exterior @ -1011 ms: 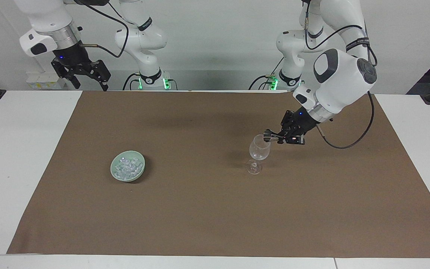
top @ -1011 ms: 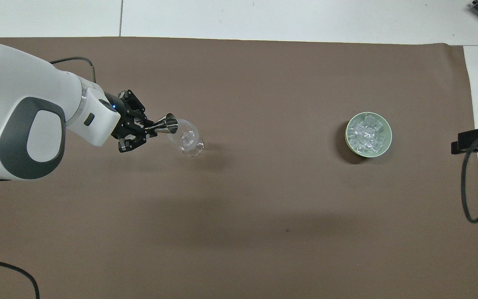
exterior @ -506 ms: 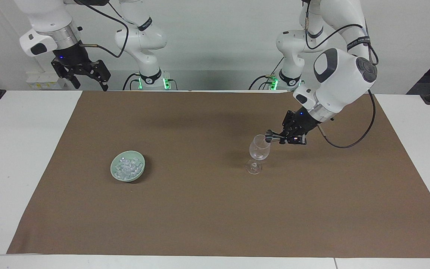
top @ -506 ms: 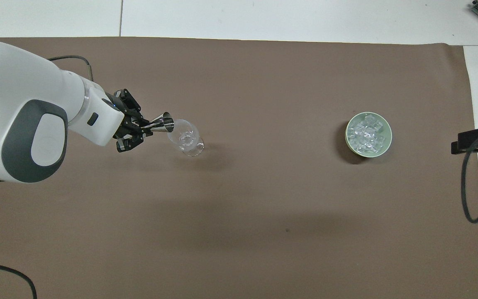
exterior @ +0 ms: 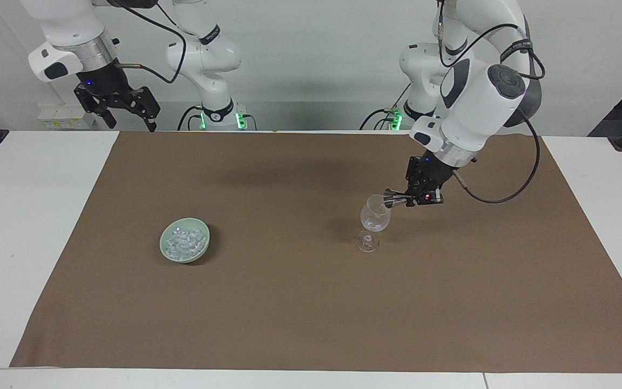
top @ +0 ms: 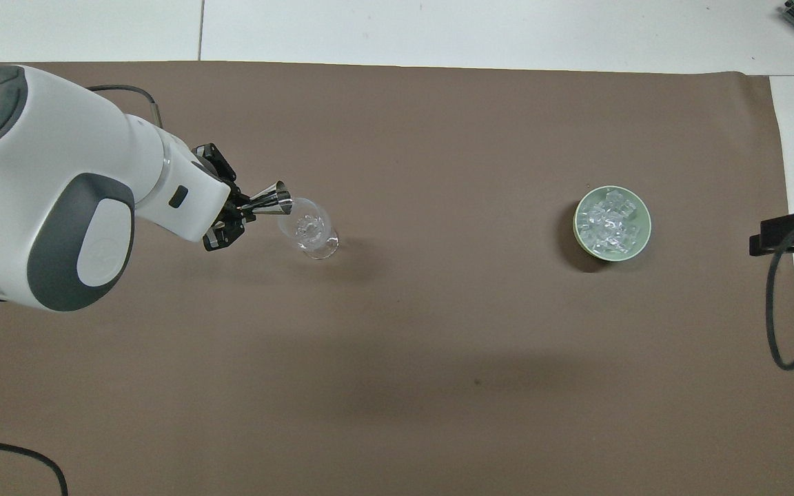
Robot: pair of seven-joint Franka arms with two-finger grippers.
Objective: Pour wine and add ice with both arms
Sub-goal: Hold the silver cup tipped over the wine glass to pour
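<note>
Spillage is your main risk: the left gripper (exterior: pixel 409 199), pinching a tipped jigger (exterior: pixel 393 198) at the glass (exterior: pixel 374 217) rim, could nudge the glass over. Right gripper (exterior: pixel 127 113) waits spread, raised. Ice (exterior: pixel 183 242) sits in the dish (exterior: pixel 203 247), toward the right arm's end.

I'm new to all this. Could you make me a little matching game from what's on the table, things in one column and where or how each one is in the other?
Things:
1. jigger
2. wine glass
3. ice
4. right gripper

States:
A. heaped in the green dish
B. open, waiting above the table's edge
C. tipped over the glass rim, held by the left gripper
D. standing upright on the brown mat

Pairs: 1-C, 2-D, 3-A, 4-B
</note>
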